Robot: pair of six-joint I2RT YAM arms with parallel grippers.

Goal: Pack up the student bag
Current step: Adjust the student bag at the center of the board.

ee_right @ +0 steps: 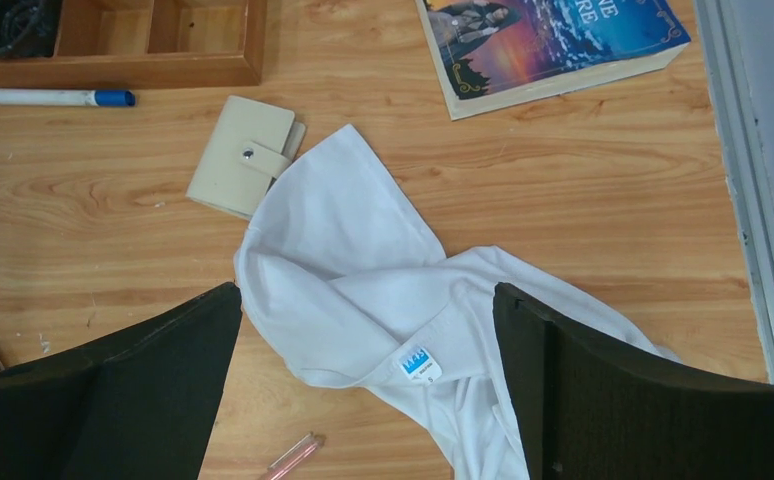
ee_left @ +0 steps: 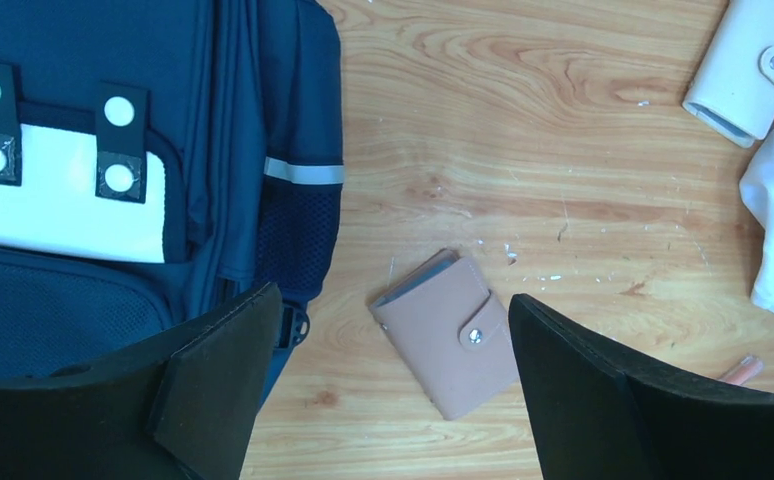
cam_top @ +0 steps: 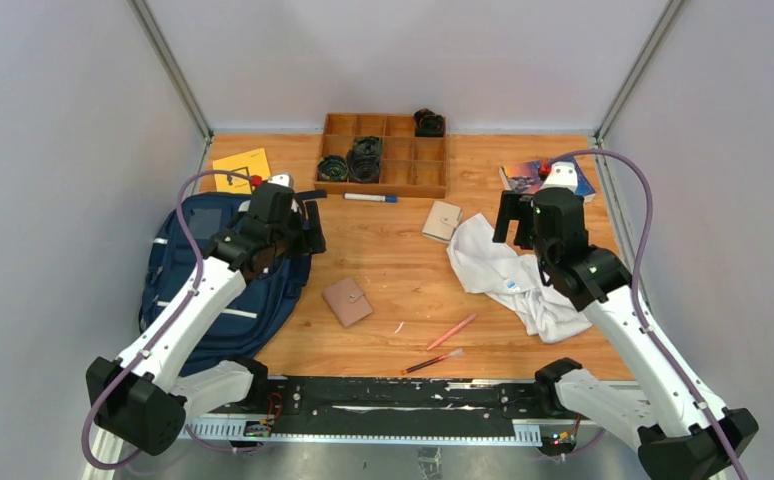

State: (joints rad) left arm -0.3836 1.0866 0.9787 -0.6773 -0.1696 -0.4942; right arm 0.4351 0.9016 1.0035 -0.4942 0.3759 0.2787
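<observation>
The navy student bag [cam_top: 195, 285] lies flat at the left of the table, its white front patch showing in the left wrist view [ee_left: 63, 190]. My left gripper [cam_top: 308, 225] is open and empty, hovering over the bag's right edge and a pink wallet [ee_left: 448, 335]; the wallet lies on the wood between my fingers [ee_left: 391, 305]. My right gripper [cam_top: 511, 215] is open and empty above a crumpled white garment [ee_right: 363, 260], which shows between its fingers [ee_right: 366, 295].
A beige wallet [cam_top: 442, 220] touches the garment's far corner. A marker [cam_top: 370, 197] lies before a wooden compartment tray [cam_top: 383, 188]. A book [cam_top: 543, 177] is at back right, a yellow notepad [cam_top: 240, 168] at back left. A pink pen and a dark pen lie near the front edge.
</observation>
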